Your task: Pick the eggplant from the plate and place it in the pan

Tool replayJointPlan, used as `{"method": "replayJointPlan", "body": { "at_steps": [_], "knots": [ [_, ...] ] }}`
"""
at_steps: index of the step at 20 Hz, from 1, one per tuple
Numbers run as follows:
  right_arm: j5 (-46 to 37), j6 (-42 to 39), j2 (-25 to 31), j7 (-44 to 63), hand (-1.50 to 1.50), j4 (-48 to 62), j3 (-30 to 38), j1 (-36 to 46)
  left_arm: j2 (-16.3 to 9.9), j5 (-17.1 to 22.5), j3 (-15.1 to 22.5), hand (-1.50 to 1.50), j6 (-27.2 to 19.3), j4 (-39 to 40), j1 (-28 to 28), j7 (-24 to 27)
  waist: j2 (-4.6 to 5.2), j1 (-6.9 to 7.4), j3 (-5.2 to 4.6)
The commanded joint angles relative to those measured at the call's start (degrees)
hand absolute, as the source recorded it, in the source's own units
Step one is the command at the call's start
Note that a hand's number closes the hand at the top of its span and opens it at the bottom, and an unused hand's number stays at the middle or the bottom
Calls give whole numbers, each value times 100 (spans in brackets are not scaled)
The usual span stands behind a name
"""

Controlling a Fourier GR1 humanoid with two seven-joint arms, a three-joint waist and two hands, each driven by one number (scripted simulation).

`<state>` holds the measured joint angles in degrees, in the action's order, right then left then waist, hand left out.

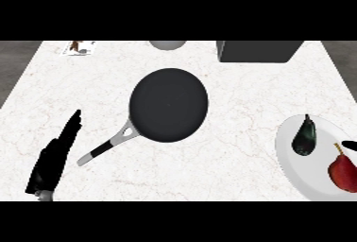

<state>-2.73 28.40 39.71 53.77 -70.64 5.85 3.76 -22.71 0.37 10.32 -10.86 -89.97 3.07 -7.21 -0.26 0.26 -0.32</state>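
A dark eggplant [304, 137] lies on the left part of a white plate [293, 160] at the right edge of the counter. A black round pan [169, 105] with a grey handle [105, 147] sits in the middle, holding nothing. My left hand [55, 158] rests at the lower left with its fingers straight, apart from the pan's handle. A small black part of my right hand [350, 144] shows at the right edge over the plate, a little right of the eggplant; most of that hand is out of view.
A red pear [343, 172] lies on the plate beside the eggplant. A dark grey box [257, 51] stands at the back right, a grey round object [167, 44] at the back middle, and a small item [80, 47] at the back left.
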Motion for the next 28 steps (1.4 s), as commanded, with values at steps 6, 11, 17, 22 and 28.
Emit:
{"method": "replayJointPlan", "body": {
  "at_steps": [6,11,17,22,28],
  "knots": [
    [1090,-2132,753,1192,-150,-88,7,976,155,-164,-22,0,-74,-50,204,222,32,58,30],
    [1027,-2336,568,1513,-150,1006,-307,1994,-19,-95,-112,0,220,-176,65,0,51,147,33],
    [1353,-3032,593,1630,-150,1882,-407,2704,180,-254,-6,0,158,-83,91,132,54,155,32],
    [1364,-3566,332,1304,-150,2841,-734,2850,150,-224,-88,0,196,-202,14,0,79,214,40],
    [1508,-4080,175,1741,-150,3513,-936,3592,122,-169,-258,0,308,-33,-216,-63,70,157,34]
  ]
}}
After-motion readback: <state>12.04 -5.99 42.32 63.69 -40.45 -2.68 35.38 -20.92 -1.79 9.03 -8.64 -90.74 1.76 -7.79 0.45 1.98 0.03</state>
